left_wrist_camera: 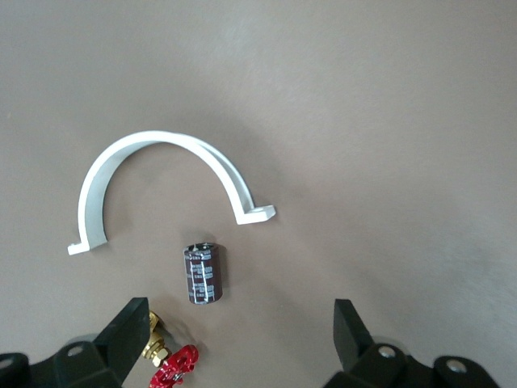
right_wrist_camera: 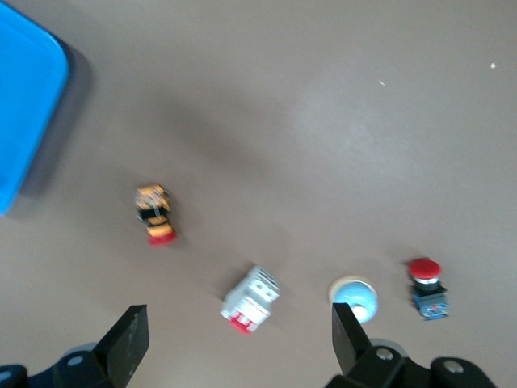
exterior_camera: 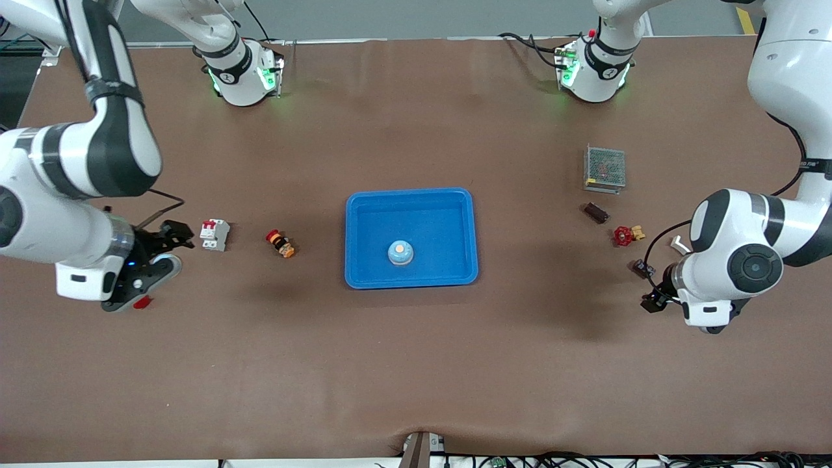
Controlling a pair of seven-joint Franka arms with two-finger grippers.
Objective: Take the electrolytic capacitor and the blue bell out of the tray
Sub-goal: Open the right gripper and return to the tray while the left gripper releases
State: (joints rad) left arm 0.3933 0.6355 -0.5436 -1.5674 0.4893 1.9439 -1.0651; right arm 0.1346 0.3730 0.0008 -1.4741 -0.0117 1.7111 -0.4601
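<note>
A dark maroon capacitor (left_wrist_camera: 202,275) lies on its side on the brown table at the left arm's end (exterior_camera: 643,268). My left gripper (left_wrist_camera: 240,335) hovers open just over it (exterior_camera: 656,292), holding nothing. A blue bell with a white top (exterior_camera: 400,252) stands in the blue tray (exterior_camera: 364,208) at mid-table. Another light-blue bell (right_wrist_camera: 354,297) sits on the table under my right gripper (right_wrist_camera: 240,343), beside one finger. That gripper (exterior_camera: 159,260) is open and empty over the right arm's end, and it hides most of this bell in the front view.
Beside the capacitor are a white half-ring clamp (left_wrist_camera: 161,174) and a red-and-brass valve (exterior_camera: 625,235). Toward the bases lie a dark brown cylinder (exterior_camera: 595,212) and a mesh box (exterior_camera: 604,168). Near the right gripper are a white breaker (exterior_camera: 214,234), an orange-black button (exterior_camera: 281,244) and a red push button (right_wrist_camera: 426,287).
</note>
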